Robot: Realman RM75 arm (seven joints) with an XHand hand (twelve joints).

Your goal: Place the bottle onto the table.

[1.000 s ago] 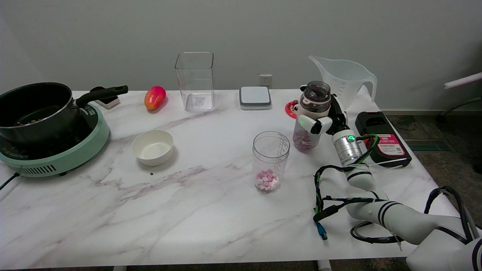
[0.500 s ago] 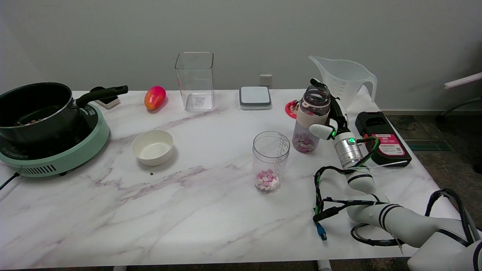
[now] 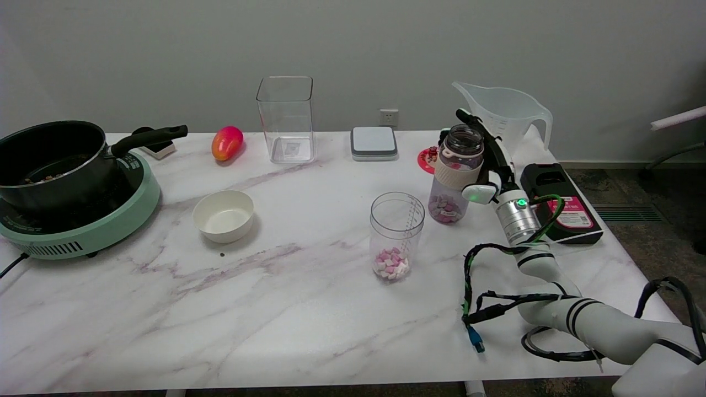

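We note the measuring cup (image 3: 396, 236) unmoved on the table (image 3: 287, 309). The bottle (image 3: 453, 173) now stands upright just right of it. The right hand (image 3: 488, 165), wrapped around it a second ago, is now spread open beside it, holding nothing.

The bottle (image 3: 455, 173) stands on the table (image 3: 276, 309) — right of and behind the measuring cup (image 3: 396, 236).

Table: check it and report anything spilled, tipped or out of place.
Nothing looks spilled or tipped. The bottle stands upright on the table with pink and white pieces inside, like those in the clear cup. The right hand is beside the bottle, fingers apart. One small dark speck lies near the bowl.
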